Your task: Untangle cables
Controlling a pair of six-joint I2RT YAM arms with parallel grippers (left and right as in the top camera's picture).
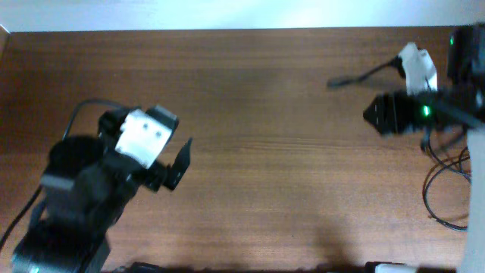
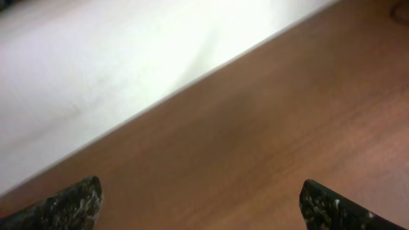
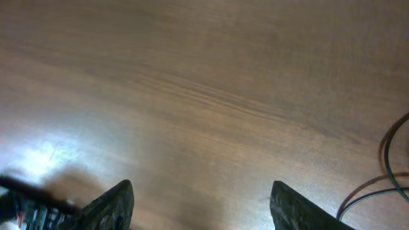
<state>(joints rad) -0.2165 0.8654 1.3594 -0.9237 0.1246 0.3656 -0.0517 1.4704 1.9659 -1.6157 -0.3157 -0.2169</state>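
Note:
Thin black cables [image 1: 442,189] loop on the wooden table at the far right edge, partly hidden under my right arm. They also show as curved strands in the right wrist view [image 3: 387,160]. Another thin black cord at the back right is part of my right arm. My right gripper [image 1: 373,114] is open and empty above bare wood, left of the loops; its fingers stand wide apart in the right wrist view [image 3: 201,207]. My left gripper [image 1: 179,163] is open and empty at the left, far from the cables; the left wrist view [image 2: 204,207] shows only bare table between its fingers.
The brown wooden table [image 1: 273,152] meets a white wall [image 2: 96,70] at the back. A dark blurred object with a red mark [image 3: 25,204] sits at the lower left of the right wrist view. The left arm's thick black wire [image 1: 76,117] arcs at the left.

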